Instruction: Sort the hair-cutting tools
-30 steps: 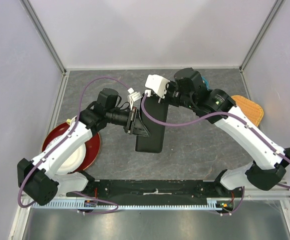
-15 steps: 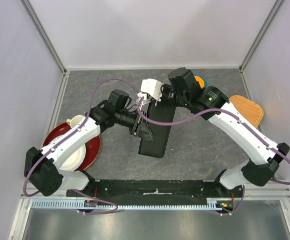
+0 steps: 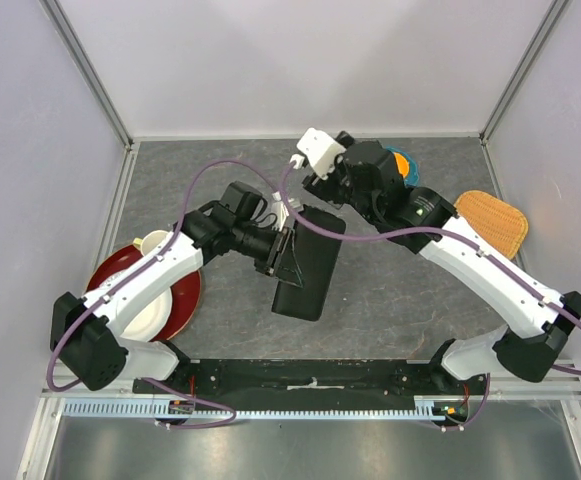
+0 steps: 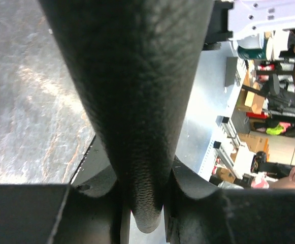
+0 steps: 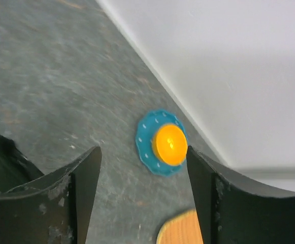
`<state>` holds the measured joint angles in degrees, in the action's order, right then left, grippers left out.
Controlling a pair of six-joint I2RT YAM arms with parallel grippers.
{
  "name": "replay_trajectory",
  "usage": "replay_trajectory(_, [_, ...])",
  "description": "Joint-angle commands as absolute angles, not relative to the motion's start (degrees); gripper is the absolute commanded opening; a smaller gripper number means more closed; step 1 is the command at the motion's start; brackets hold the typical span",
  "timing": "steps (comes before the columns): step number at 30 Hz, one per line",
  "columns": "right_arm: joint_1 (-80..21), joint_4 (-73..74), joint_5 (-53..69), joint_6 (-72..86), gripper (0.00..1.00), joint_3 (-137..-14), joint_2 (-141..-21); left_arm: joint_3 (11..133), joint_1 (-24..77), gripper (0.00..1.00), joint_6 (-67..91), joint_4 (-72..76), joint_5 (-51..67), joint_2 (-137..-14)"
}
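Observation:
No hair-cutting tools show in any view; they are hidden or out of view. A black rectangular folding case [image 3: 310,275] is held tilted above the table's middle. My left gripper [image 3: 285,245] is shut on the case's left flap. In the left wrist view that grainy black flap [image 4: 137,101] fills the space between the jaws. My right gripper [image 5: 142,152] is open and holds nothing, with the table and a blue disc showing between its fingers. Its white wrist camera [image 3: 320,152] hangs above the case's far end.
A red plate [image 3: 188,298] holding a white bowl [image 3: 150,310] sits at the left under the left arm. A blue disc with an orange centre [image 5: 162,143] and an orange woven mat [image 3: 495,222] lie at the back right. Grey walls stand close around.
My right gripper has opened, let go of the case's far edge and shifted slightly towards the back. The case has tilted slightly. The left gripper keeps its hold.

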<state>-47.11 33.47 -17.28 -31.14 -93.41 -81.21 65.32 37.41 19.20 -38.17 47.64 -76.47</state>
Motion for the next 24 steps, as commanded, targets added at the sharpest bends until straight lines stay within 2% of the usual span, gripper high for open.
replay_trajectory(1, [-46.3,25.9,-44.9,-17.0,0.81,-87.5,-76.6,69.2,32.4,0.02,18.8,-37.8,44.7,-74.3])
replay_trajectory(4, [-46.1,27.2,-48.9,-9.4,0.87,-83.3,-73.1,69.1,28.2,0.02,20.8,-37.9,41.7,-75.2])
replay_trajectory(8, [-46.0,31.2,-44.6,4.4,0.93,-78.3,-68.9,70.0,23.4,0.02,24.6,-37.6,40.0,-80.2])
replay_trajectory(15, [-46.0,33.1,-36.1,19.7,0.93,-71.7,-64.6,79.5,22.7,0.05,25.8,-38.3,42.0,-97.1])
replay_trajectory(18, [-46.0,33.5,-33.1,23.0,0.90,-70.6,-64.7,85.1,22.6,0.14,24.5,-39.3,41.4,-104.6])
replay_trajectory(20, [-46.1,33.7,-31.1,23.8,0.89,-70.2,-64.7,89.3,22.5,0.24,22.9,-41.9,41.6,-108.7])
replay_trajectory(24, [-46.0,33.7,-30.5,25.2,0.89,-69.4,-63.9,92.5,22.5,0.32,20.7,-44.8,38.2,-116.6])
